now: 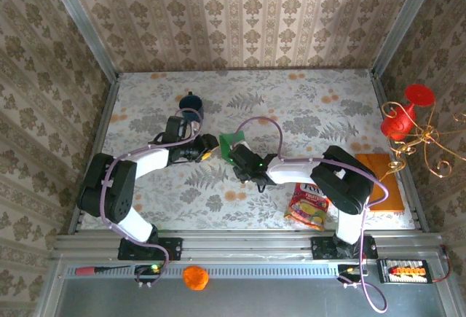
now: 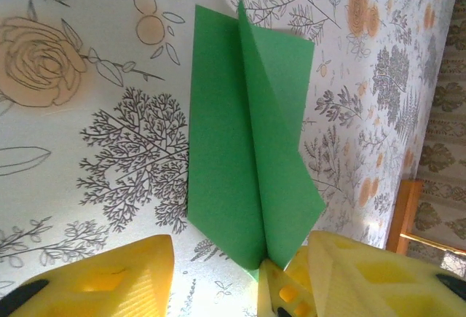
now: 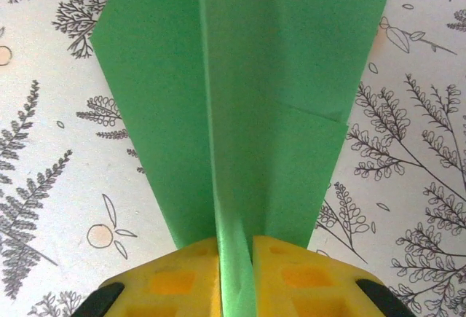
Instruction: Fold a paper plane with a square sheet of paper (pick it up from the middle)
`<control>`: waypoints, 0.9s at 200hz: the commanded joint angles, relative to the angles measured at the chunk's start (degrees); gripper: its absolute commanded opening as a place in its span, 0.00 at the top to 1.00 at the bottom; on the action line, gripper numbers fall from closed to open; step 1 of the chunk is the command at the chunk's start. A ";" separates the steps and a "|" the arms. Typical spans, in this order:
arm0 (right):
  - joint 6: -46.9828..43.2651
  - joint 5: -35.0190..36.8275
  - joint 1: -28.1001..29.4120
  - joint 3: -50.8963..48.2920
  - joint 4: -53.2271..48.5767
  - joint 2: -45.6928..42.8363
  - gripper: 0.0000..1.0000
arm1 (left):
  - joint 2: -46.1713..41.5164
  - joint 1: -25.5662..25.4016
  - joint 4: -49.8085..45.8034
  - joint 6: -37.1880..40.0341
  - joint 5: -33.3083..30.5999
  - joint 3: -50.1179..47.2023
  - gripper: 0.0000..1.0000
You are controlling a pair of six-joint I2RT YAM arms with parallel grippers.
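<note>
The square sheet of paper (image 1: 230, 142) is bright green and folded into a pointed shape with a raised central ridge (image 2: 247, 149). It lies on the flowered table near the middle. My right gripper (image 3: 235, 248) is closing on the ridge (image 3: 240, 113) at the narrow end, with the flaps spreading to both sides; from above it (image 1: 240, 157) sits just right of the paper. My left gripper (image 2: 240, 251) is open beside the pointed end, one yellow finger (image 2: 102, 280) on each side, clamping nothing. In the top view it (image 1: 209, 149) sits just left of the paper.
A blue mug (image 1: 191, 104) stands behind the left gripper. A colourful snack packet (image 1: 309, 204) lies at the front right, beside the right arm. An orange-brown board (image 1: 382, 182) lies by the right wall, under a red and gold ornament (image 1: 408, 116).
</note>
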 commanded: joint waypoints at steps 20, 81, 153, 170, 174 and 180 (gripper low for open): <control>0.19 -12.38 -3.11 -6.15 7.79 -3.91 0.82 | 3.43 -2.17 4.38 -1.23 2.46 -0.49 0.54; 1.64 -28.16 -9.22 -11.27 15.13 -6.17 0.84 | 9.71 -6.10 9.19 -2.67 4.43 2.10 0.67; 4.37 -38.29 -13.62 -11.22 16.05 -4.21 0.86 | 12.05 -7.79 11.86 -3.28 4.25 3.21 0.74; 5.26 -39.82 -14.46 -11.10 15.97 -3.40 0.86 | 11.86 -7.97 13.38 -3.20 4.55 2.45 0.74; 5.45 -40.25 -14.67 -11.08 16.03 -3.17 0.87 | 11.90 -8.05 13.79 -3.29 4.57 2.28 0.74; 5.74 -40.96 -14.96 -11.17 16.19 -2.90 0.87 | 11.77 -8.06 14.45 -3.35 4.57 1.96 0.74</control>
